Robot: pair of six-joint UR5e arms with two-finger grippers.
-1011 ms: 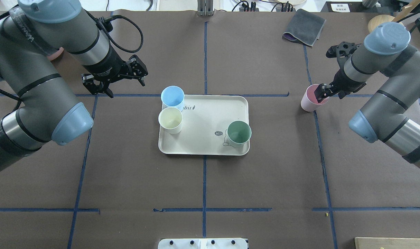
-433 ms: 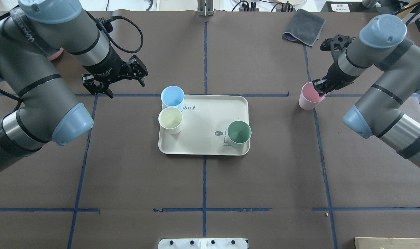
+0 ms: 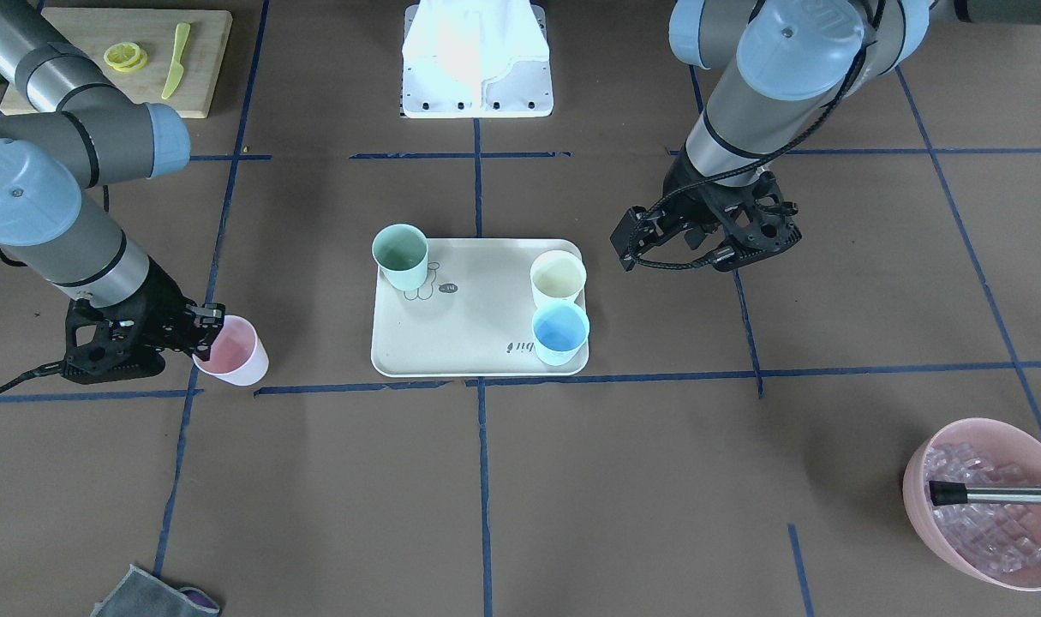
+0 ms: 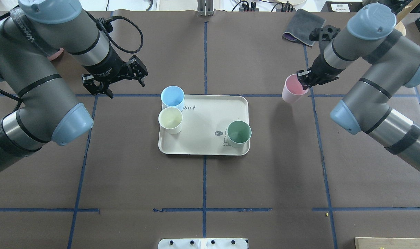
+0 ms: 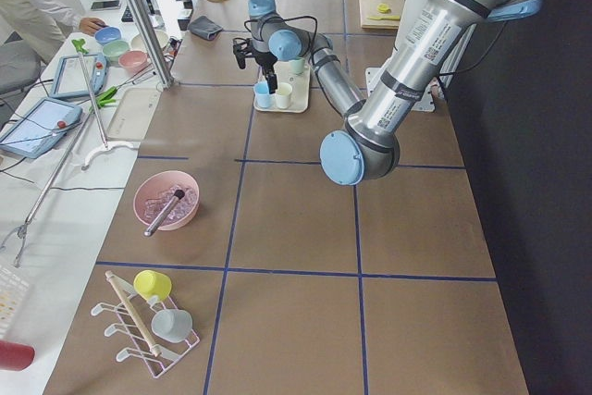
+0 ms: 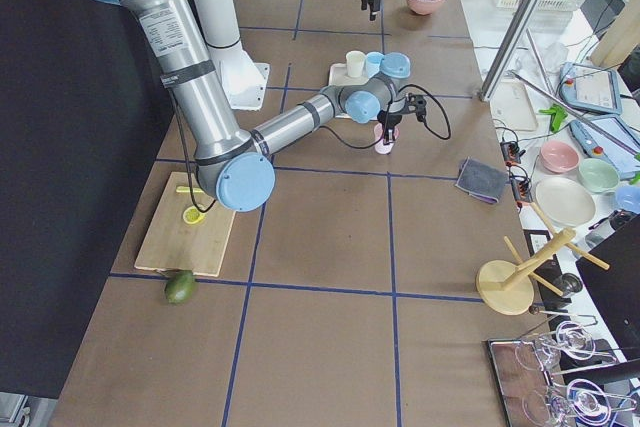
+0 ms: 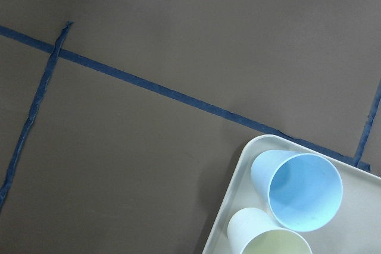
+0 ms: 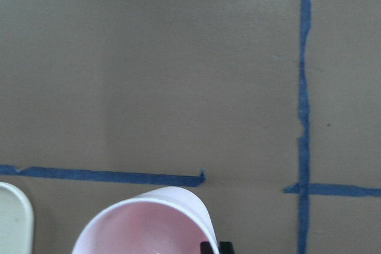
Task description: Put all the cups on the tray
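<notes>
The beige tray (image 4: 203, 145) (image 3: 477, 343) lies mid-table. On it stand a light blue cup (image 4: 172, 97) (image 3: 560, 332), a cream-white cup (image 4: 170, 119) (image 3: 558, 278) and a green cup (image 4: 239, 133) (image 3: 400, 255). My right gripper (image 4: 304, 79) (image 3: 205, 330) is shut on the rim of the pink cup (image 4: 292, 89) (image 3: 233, 351) (image 8: 149, 224) and holds it tilted, above the table to the right of the tray. My left gripper (image 4: 125, 88) (image 3: 683, 253) hangs open and empty, left of the tray and behind its far left corner.
A grey cloth (image 4: 305, 27) lies at the far right. A large pink bowl of ice (image 3: 991, 506) with a metal handle stands far from the tray on my left. A cutting board with lemon slices (image 3: 126, 60) is near the robot's base on my right.
My right gripper has lifted the pink cup and carried it leftward toward the tray. The left arm has not moved.
</notes>
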